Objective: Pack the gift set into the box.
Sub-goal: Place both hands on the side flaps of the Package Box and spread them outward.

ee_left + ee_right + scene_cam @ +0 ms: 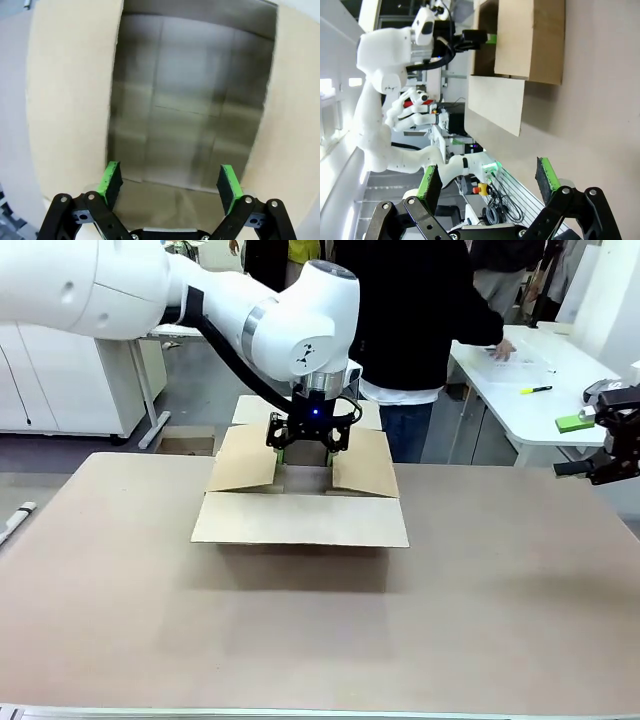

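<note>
My left gripper [308, 449] hangs open and empty over the box [300, 521]. Its corrugated card looks light and stiff, so I'd pinch a wall, not a bendy flap.

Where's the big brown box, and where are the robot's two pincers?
box [300, 521]: front view, on its near flap, folded out flat.
left pincer [170, 181]: left wrist view, midway between its green fingertips.
right pincer [490, 179]: right wrist view, midway between its green fingertips.
</note>
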`<state>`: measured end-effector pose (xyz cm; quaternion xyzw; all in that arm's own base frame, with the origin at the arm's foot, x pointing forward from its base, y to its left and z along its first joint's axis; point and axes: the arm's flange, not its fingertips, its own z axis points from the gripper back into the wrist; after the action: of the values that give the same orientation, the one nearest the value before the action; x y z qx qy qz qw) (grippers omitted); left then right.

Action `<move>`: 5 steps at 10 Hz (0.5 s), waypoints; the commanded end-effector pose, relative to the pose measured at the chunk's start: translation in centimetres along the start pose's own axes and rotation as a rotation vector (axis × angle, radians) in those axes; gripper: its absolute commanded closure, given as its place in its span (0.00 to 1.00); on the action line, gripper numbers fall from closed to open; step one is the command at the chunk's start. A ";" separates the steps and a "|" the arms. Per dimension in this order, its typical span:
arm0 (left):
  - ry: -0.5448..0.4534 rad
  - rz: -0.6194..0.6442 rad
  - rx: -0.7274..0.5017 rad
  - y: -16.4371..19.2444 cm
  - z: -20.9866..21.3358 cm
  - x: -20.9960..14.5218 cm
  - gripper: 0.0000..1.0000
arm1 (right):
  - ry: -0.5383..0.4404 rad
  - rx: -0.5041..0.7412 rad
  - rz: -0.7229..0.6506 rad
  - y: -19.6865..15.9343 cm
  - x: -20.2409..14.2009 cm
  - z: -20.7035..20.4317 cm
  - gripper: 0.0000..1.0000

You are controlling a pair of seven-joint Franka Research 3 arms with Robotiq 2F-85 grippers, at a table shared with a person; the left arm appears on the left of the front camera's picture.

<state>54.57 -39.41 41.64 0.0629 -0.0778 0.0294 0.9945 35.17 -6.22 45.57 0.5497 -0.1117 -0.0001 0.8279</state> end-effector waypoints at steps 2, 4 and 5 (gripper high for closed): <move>0.011 -0.037 0.136 0.6 0.8 0.7 0.00 | 0.004 0.004 0.029 -0.1 0.0 0.1 0.00; 0.020 -0.082 0.148 0.6 0.9 0.6 0.00 | 0.004 0.004 0.029 -0.1 0.0 0.1 0.00; 0.011 -0.099 0.140 0.5 1.3 0.6 0.00 | 0.004 0.004 0.029 -0.1 0.0 0.1 0.00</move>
<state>54.35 -38.93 42.61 0.1261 -0.0599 0.0052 0.9902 35.16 -6.23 45.57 0.5497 -0.1118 -0.0001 0.8278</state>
